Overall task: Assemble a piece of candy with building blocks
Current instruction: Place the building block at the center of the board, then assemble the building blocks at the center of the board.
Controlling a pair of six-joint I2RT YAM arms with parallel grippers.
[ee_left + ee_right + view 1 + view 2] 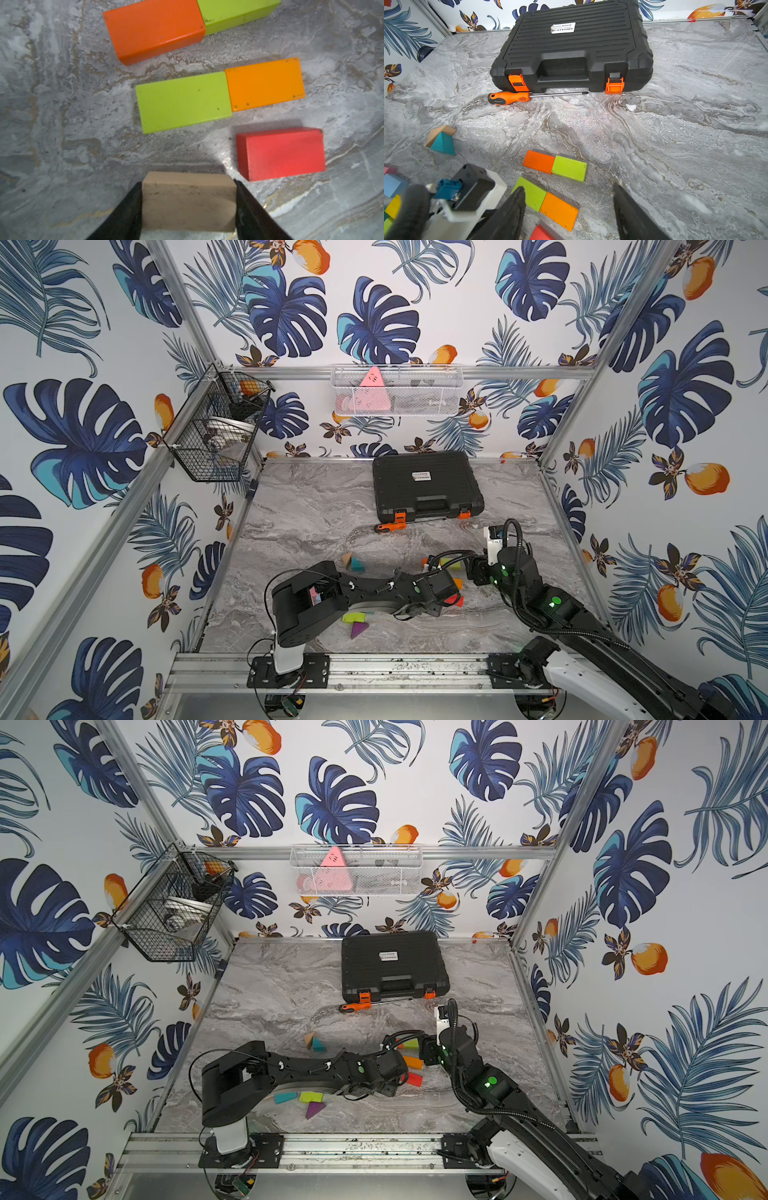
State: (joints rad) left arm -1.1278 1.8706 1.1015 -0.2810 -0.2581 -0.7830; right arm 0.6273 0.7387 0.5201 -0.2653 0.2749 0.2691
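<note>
Left gripper clamped wood block across flat sides; right gripper gaped, empty. Block looked light, stiff; flat sides suited grip.

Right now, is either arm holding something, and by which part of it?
The left fingers pinch a wood block by two opposite sides. The right fingers are open and hold nothing.
</note>
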